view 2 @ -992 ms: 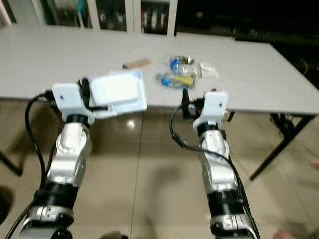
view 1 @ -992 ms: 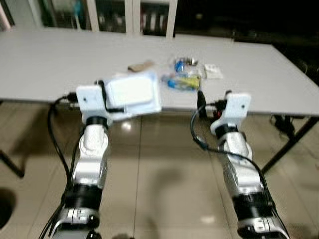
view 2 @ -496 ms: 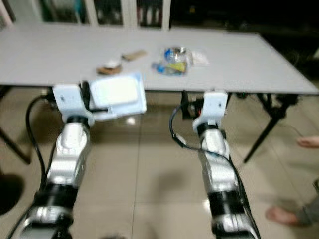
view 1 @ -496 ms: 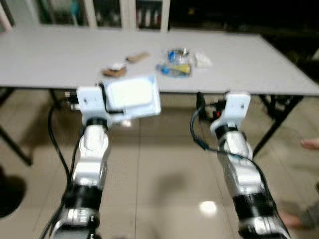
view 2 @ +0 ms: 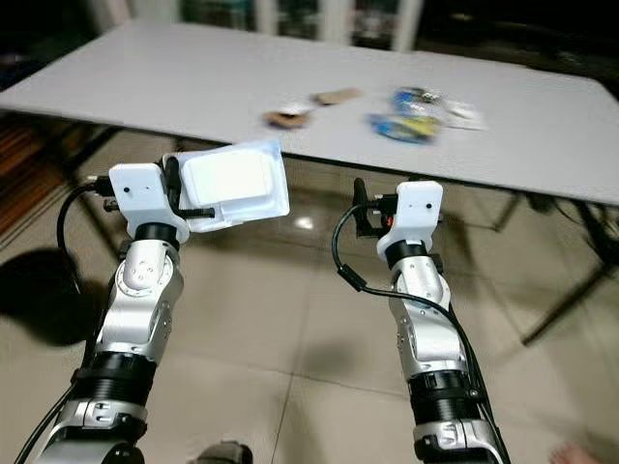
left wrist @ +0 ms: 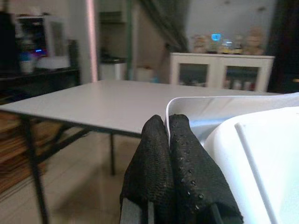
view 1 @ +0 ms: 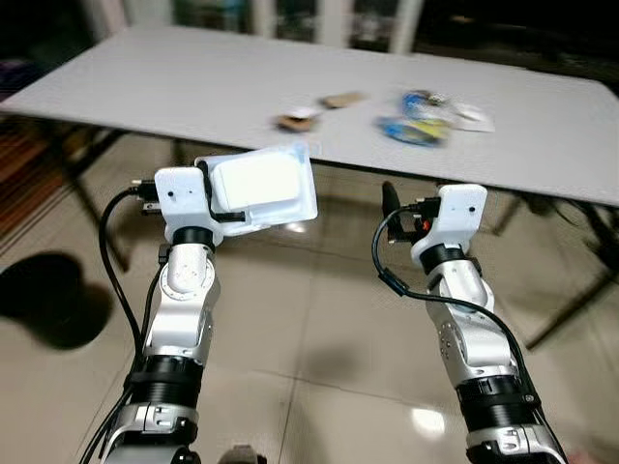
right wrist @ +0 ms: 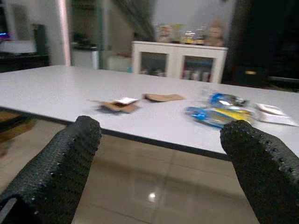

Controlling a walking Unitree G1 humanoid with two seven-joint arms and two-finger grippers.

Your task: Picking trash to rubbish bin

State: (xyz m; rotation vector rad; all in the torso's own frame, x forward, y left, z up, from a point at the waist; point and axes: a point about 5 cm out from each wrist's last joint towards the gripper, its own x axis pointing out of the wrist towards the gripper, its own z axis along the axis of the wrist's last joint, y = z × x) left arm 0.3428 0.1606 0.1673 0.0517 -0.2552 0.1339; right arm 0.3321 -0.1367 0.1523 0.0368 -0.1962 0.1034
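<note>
Two silver, jointed arms end in white, boxy wrist housings. Black cables loop from each housing down along the forearm, and black collars ring the lower joints. The left gripper [left wrist: 170,135] and right gripper [right wrist: 163,140] have long black fingers with a dotted, textured surface.

white table [view 1: 174,77] | brown cardboard scraps [view 1: 295,121], [view 1: 343,99] near middle | blue-and-yellow wrapper [view 1: 414,130], blue wrapper [view 1: 423,99], clear white packet [view 1: 471,118] clustered toward the right | tiled floor [view 1: 319,329] below
</note>
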